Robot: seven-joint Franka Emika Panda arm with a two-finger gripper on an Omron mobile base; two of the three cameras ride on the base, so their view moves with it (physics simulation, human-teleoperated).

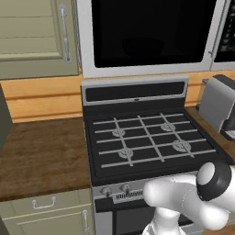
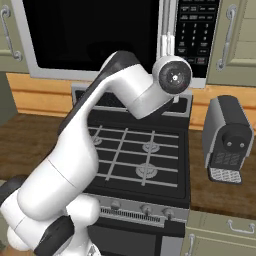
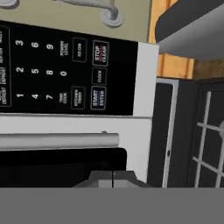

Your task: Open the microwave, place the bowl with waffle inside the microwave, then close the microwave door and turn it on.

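The microwave point(image 1: 147, 69) hangs above the stove, and the microwave door point(image 2: 90, 35) stands closed with its black window dark. Its silver bar handle point(image 2: 167, 25) runs beside the dark button panel point(image 2: 195, 30). In the rolled hand view the button panel point(image 3: 57, 70) lies just past the handle point(image 3: 57, 141) and the door window point(image 3: 61, 166). My gripper point(image 3: 113, 177) is shut, its fingertips pressed together with nothing between them, close in front of the door's handle edge. In the right base view the arm's wrist covers the hand. The bowl and the waffle are out of view.
A black gas stove point(image 1: 147, 137) with grates sits under the microwave. A grey coffee machine point(image 2: 227, 137) stands on the wooden counter to the stove's right. Beige cabinets point(image 1: 36, 36) flank the microwave, and bare wooden counter point(image 1: 41, 156) lies to the left.
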